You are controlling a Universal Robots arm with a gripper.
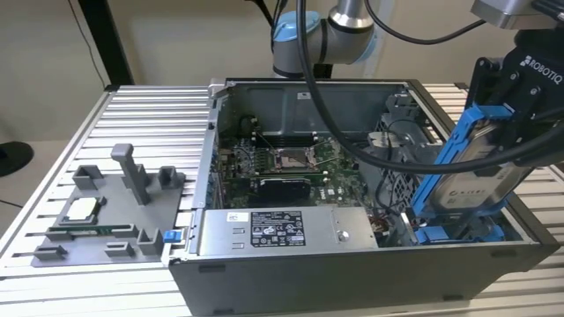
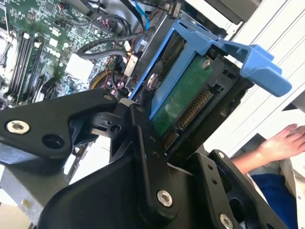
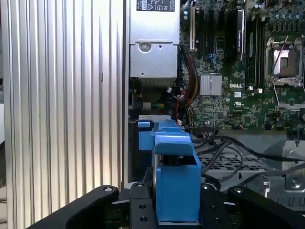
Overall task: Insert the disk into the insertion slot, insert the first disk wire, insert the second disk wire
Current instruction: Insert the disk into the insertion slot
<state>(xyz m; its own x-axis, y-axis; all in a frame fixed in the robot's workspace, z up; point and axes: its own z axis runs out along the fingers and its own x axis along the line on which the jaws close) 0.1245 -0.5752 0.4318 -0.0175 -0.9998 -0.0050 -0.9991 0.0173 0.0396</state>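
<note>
Disk (image 1: 480,175): silver-grey metal shell with a faint sheen and a pale paper label. In the second wrist view its underside was green circuit board.
Carrier frame (image 3: 177,191): bright blue plastic, smooth, slightly glossy.
Gripper (image 3: 177,212): black and matt. The fingers (image 2: 145,148) carried bright metal screw heads.
Insertion slot (image 1: 450,232): grey perforated metal with blue plastic tabs.
Counter (image 1: 150,119): ribbed bare aluminium, satin finish.
Case (image 1: 352,277): dark grey and matt.
Metal box (image 1: 344,228): dull bare steel with a white paper sticker.
Cables (image 1: 387,155): black and smooth, with a rubbery look.
Fixture tray (image 1: 97,224): matt grey plastic.
</note>
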